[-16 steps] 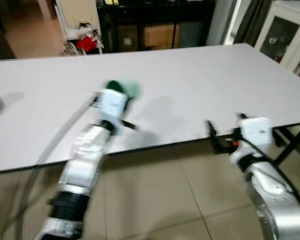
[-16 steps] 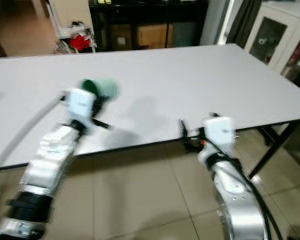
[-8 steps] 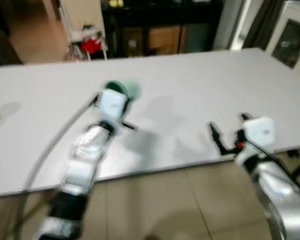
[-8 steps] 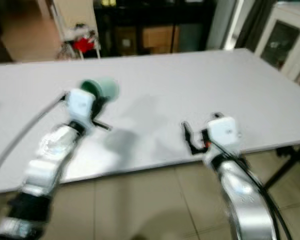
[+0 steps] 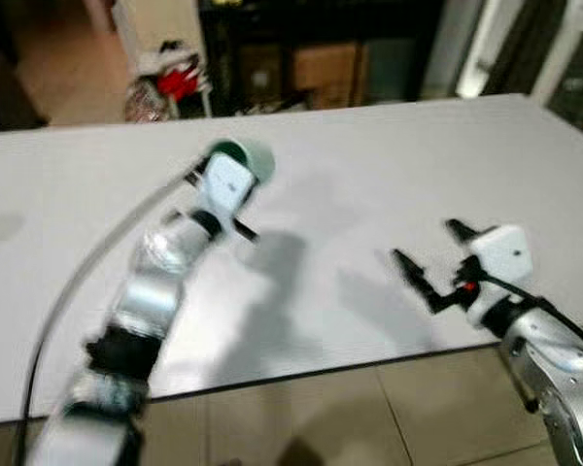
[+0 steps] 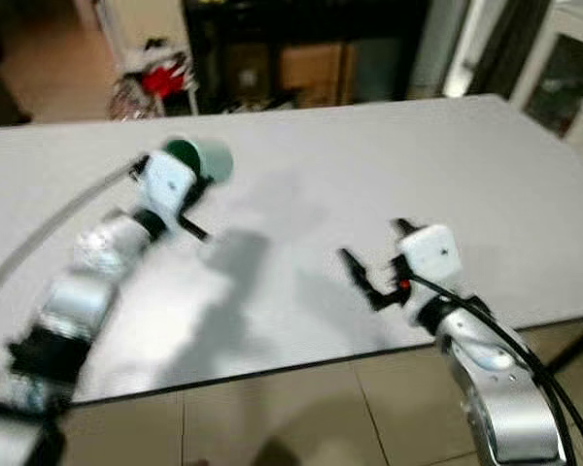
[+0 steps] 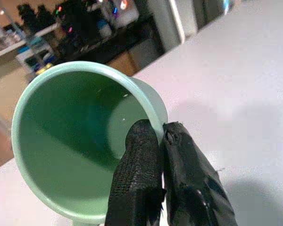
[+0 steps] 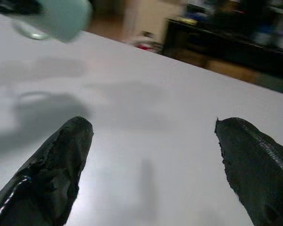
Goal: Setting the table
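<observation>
Green cup [image 7: 80,141] is what matters here, and it is carried in the left gripper [image 7: 161,136], the rim pinched between the two black fingers, one inside the wall and one outside.

Nearest the camera, at about 4 o'clock in the head view, the right gripper [image 5: 429,264] is held well above the white table [image 5: 369,175] near its front edge, fingers spread wide with nothing between them. Further out, at about 11 o'clock, the cup [image 5: 241,160] is seen above the table top, tipped so that its mouth faces back toward the wrist and its long axis lies nearer level than upright. It does not touch the surface. Setting it down would seem to call for the cup being turned upright first; the left arm is clearly the one placed for it. Dark furniture [image 5: 301,58] stands beyond the far edge.
</observation>
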Robot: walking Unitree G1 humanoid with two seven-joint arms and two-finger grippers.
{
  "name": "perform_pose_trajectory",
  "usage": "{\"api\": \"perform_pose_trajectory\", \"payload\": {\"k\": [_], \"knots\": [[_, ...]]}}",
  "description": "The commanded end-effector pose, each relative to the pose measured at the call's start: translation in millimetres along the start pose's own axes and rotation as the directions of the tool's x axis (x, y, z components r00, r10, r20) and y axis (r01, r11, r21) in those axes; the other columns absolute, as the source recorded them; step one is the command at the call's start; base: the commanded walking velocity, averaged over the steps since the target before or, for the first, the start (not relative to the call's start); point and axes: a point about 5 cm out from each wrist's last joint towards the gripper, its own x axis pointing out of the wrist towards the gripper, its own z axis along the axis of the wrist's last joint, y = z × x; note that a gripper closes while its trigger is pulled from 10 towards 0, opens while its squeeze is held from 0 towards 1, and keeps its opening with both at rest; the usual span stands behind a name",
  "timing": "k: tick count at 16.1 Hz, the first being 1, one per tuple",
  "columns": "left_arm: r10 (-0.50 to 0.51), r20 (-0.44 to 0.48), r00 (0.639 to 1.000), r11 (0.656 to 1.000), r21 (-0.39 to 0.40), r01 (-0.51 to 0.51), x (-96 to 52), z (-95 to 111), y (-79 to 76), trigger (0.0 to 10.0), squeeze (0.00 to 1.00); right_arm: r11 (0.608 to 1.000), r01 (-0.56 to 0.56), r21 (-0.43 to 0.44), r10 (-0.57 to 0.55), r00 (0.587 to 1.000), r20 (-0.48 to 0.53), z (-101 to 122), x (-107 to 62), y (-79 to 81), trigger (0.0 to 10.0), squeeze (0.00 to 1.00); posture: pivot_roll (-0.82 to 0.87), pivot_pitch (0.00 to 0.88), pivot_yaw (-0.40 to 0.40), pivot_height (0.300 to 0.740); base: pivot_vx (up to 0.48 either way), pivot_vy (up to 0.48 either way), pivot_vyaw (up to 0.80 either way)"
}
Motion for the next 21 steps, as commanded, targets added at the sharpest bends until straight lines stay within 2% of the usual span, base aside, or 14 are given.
{"api": "perform_pose_trajectory", "payload": {"k": [1,3,4,6,7,8,9,12,13,16,17,19,21], "knots": [[-0.045,0.008,0.999,0.998,0.036,0.044,4.8,4,-3.3,10.0,0.0,1.0,-0.031,-0.003,0.031,0.999,0.015,4,-1.4,0.4,10.0,0.0,-0.11,0.0,0.047,0.74,0.0,0.0,0.0],[-0.21,-0.078,0.975,0.951,0.214,0.222,25.6,16,11.0,10.0,0.0,0.989,-0.147,0.001,0.147,0.989,-0.006,3,-4.4,3.3,10.0,0.0,-0.11,0.0,0.057,0.74,0.0,0.0,0.0],[-0.262,-0.123,0.957,0.922,0.261,0.286,31.2,20,16.0,10.0,0.0,0.983,-0.184,0.0,0.184,0.983,-0.017,2,-5.8,4.1,10.0,0.0,-0.12,0.0,0.065,0.74,0.0,0.0,0.0],[-0.311,-0.193,0.931,0.879,0.316,0.359,38.6,29,23.8,10.0,0.0,0.972,-0.235,0.008,0.235,0.972,-0.026,2,-7.6,6.4,10.0,0.0,-0.12,0.0,0.071,0.74,0.0,0.0,0.0],[-0.344,-0.217,0.913,0.862,0.313,0.399,40.8,32,24.8,10.0,0.0,0.967,-0.256,0.01,0.256,0.966,-0.029,2,-8.6,7.8,10.0,0.0,-0.12,0.0,0.074,0.74,0.0,0.0,0.0],[-0.374,-0.269,0.888,0.824,0.343,0.45,45.0,39,27.3,10.0,0.0,0.96,-0.281,0.006,0.281,0.959,-0.034,1,-10.5,9.4,10.0,0.0,-0.12,0.0,0.078,0.74,0.0,0.0,0.0],[-0.37,-0.385,0.845,0.744,0.421,0.518,46.1,41,32.6,10.0,0.0,0.952,-0.304,0.013,0.305,0.952,-0.037,0,-12.7,13.6,10.0,0.0,-0.13,0.0,0.09,0.74,0.0,0.0,0.0],[-0.305,-0.532,0.79,0.667,0.473,0.576,44.0,32,39.7,10.0,0.0,0.946,-0.323,0.029,0.324,0.946,-0.036,-1,-16.5,19.2,10.0,0.0,-0.14,0.0,0.101,0.74,0.0,0.0,0.0],[-0.3,-0.537,0.788,0.665,0.474,0.577,43.9,31,40.2,10.0,0.0,0.946,-0.323,0.03,0.324,0.945,-0.036,-1,-16.6,19.6,10.0,0.0,-0.14,0.0,0.106,0.74,0.0,0.0,0.0],[-0.286,-0.617,0.733,0.639,0.448,0.626,41.6,17,36.2,10.0,0.0,0.946,-0.323,0.038,0.325,0.945,-0.039,-2,-18.3,21.1,10.0,0.0,-0.14,0.0,0.111,0.74,0.0,0.0,0.0],[-0.287,-0.638,0.714,0.62,0.444,0.647,40.5,13,34.2,10.0,0.0,0.945,-0.325,0.039,0.326,0.944,-0.039,-2,-18.6,21.9,10.0,0.0,-0.14,0.0,0.114,0.74,0.0,0.0,0.0],[-0.316,-0.636,0.704,0.627,0.417,0.658,40.8,11,29.3,10.0,0.0,0.944,-0.328,0.042,0.33,0.943,-0.041,-2,-19.7,23.2,10.0,0.0,-0.14,0.0,0.115,0.74,0.0,0.0,0.0],[-0.329,-0.644,0.691,0.617,0.407,0.673,40.5,9,26.8,10.0,0.0,0.941,-0.335,0.043,0.337,0.94,-0.044,-2,-20.7,24.5,10.0,0.0,-0.14,0.0,0.118,0.74,0.0,0.0,0.0]]}}
